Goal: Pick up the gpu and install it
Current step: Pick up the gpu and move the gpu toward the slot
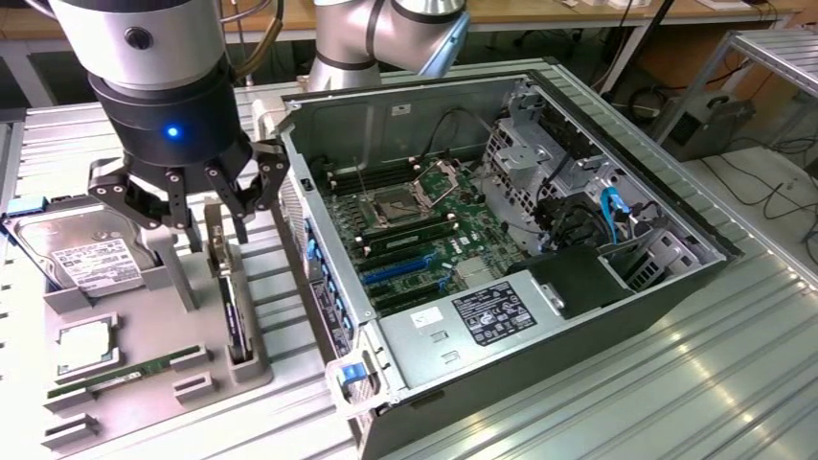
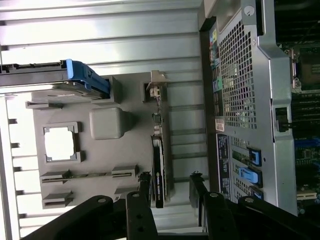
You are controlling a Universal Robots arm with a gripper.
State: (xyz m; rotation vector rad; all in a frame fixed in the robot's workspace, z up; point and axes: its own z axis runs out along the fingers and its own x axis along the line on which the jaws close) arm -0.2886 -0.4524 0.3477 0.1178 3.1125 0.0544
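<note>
Exterior view first: I see the arm hanging over the grey fixture tray [image 1: 153,331] on the ribbed metal counter [image 1: 665,383], at that view's left. The open computer case [image 1: 383,125] lies just beside the tray, at the view's right, with its motherboard [image 1: 422,230] exposed.

The gpu [image 1: 230,307] stands on its long edge in a slot along the side of the tray nearest the case. It is a thin black card, upright. The jaws are low over the end of it, and their dark fingers [image 1: 192,230] reach down around its top edge.

From the wrist view I read the jaws as apart. One of the fingers [image 2: 145,192] sits on each side of the gpu [image 2: 158,165], with the card in the gap between them. A strip of tray shows between the card and the finger on the case side, so they are not clamped on it. I cannot tell whether the other finger touches the card. The silvery bracket sits at the card's far end, away from the fingers.

On the same tray [image 2: 130,150] I see a hard drive [image 1: 83,254] with a white label, a square processor [image 1: 87,347] in its recess and a narrow green memory stick [image 1: 122,376], all well apart from the jaws. The perforated rear wall of the case [image 2: 245,100] runs alongside the tray.
</note>
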